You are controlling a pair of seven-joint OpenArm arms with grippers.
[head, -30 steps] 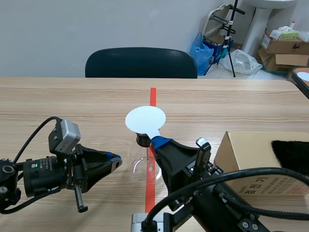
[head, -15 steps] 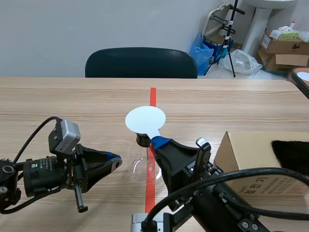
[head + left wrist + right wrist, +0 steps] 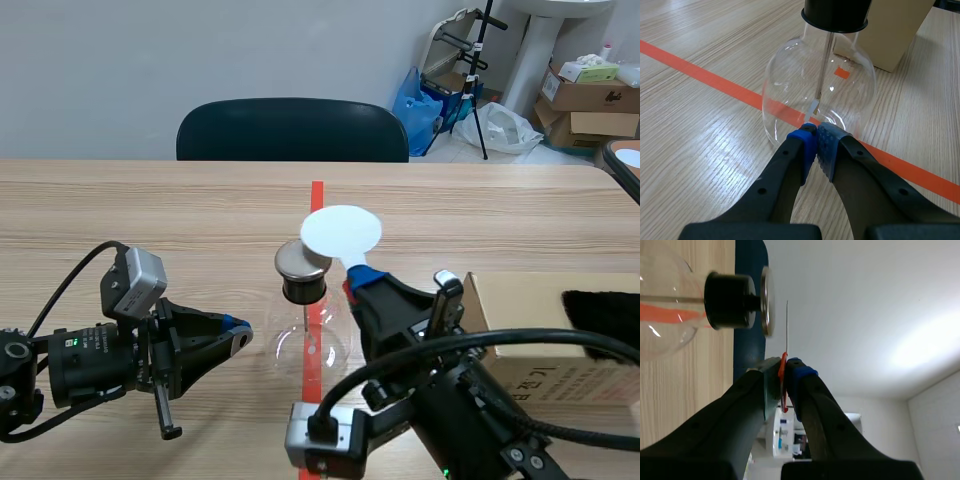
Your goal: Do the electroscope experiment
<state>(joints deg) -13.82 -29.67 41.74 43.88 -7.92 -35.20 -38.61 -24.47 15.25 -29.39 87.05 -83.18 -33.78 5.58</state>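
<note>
The electroscope is a round glass flask [image 3: 310, 348] with a black stopper [image 3: 304, 288] and a metal top plate [image 3: 297, 258], standing on the orange tape line. My right gripper [image 3: 357, 283] is shut on the handle of a white disc [image 3: 341, 232], held just right of and slightly above the plate. In the right wrist view the disc [image 3: 787, 325] shows edge-on beside the plate [image 3: 766, 300], with a small gap. My left gripper [image 3: 238, 335] is shut on nothing, its fingertips [image 3: 802, 142] close against the flask's base [image 3: 790, 95]. A thin rod [image 3: 823, 70] hangs inside the flask.
A cardboard box [image 3: 540, 335] with a black cloth [image 3: 605, 320] on top stands at the right of the table. A dark chair [image 3: 292, 130] is behind the far edge. Bare wood lies left and beyond the flask.
My right gripper has carried the white disc off the electroscope's top and to the right, uncovering the metal plate. The left arm has not moved.
</note>
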